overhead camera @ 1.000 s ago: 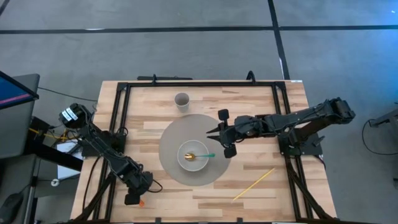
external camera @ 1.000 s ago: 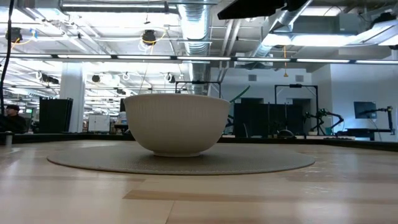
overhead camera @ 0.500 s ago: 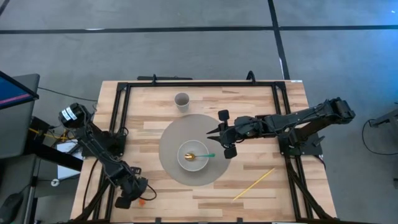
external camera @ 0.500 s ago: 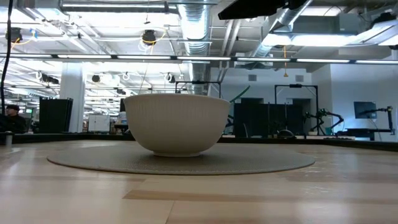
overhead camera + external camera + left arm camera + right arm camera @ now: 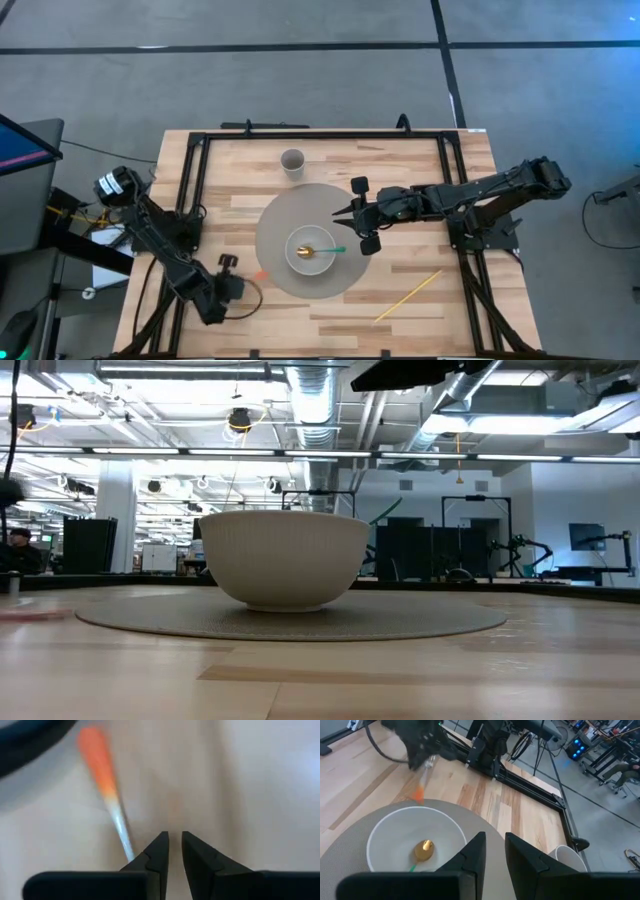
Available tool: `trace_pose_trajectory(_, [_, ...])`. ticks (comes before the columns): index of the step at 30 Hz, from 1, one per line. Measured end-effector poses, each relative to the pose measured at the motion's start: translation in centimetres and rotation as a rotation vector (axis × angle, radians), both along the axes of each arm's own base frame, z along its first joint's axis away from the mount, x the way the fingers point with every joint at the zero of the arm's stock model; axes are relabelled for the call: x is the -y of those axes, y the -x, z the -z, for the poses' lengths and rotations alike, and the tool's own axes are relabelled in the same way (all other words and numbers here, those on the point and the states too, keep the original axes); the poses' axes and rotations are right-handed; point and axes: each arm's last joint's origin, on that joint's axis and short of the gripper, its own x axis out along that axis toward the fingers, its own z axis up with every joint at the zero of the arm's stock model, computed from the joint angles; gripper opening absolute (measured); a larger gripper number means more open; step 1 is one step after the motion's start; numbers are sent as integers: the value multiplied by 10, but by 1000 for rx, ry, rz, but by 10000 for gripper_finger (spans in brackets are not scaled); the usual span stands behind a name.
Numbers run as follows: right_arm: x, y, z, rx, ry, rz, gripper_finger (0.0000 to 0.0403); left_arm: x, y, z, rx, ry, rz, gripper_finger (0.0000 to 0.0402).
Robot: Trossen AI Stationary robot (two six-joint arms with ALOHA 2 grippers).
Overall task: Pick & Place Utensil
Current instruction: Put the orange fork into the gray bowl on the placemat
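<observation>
A thin utensil with a pale shaft and an orange end [image 5: 97,765] is in my left gripper [image 5: 175,842], which is shut on it above the table's near-left part [image 5: 232,284], just off the mat. In the right wrist view its orange end [image 5: 418,795] is near the bowl's far-left rim. A white bowl [image 5: 312,250] sits on a round grey mat [image 5: 275,215] and holds a spoon with a gold head [image 5: 424,848] and a green handle [image 5: 336,249]. My right gripper [image 5: 342,213] hovers slightly open over the mat's right side and holds nothing. My left gripper holds the utensil by the pale end of its shaft [image 5: 128,849]. The shaft runs down beside one finger [image 5: 159,851], and that finger hides the place of contact. The utensil reaches out from the gripper, orange end foremost [image 5: 418,795], low at the table.
A small white cup [image 5: 292,161] stands beyond the mat toward the far edge. A thin yellow stick [image 5: 408,295] lies on the wood near the table's near-right. A black frame [image 5: 200,180] runs along the table's sides.
My left gripper has moved from the table's near-left corner and swung toward the mat and bowl, turning as it went. The orange-ended utensil has moved along with it and is still low at the table. My right arm has kept still.
</observation>
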Motion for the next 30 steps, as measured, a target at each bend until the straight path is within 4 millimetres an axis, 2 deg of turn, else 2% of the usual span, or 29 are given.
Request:
trace_pose_trajectory(4, [0,0,0,2,-1,0,66,-13,-15,-1,104,-86,-96,53])
trace_pose_trajectory(13, [0,0,0,1,0,1,66,-33,-37,-1,109,51,-448,53])
trace_pose_trajectory(22, [0,0,0,0,-1,1,66,-47,-49,-1,93,65,-531,53])
trace_pose_trajectory(30, [0,0,0,1,-27,12,66,-47,-49,-1,55,118,-578,53])
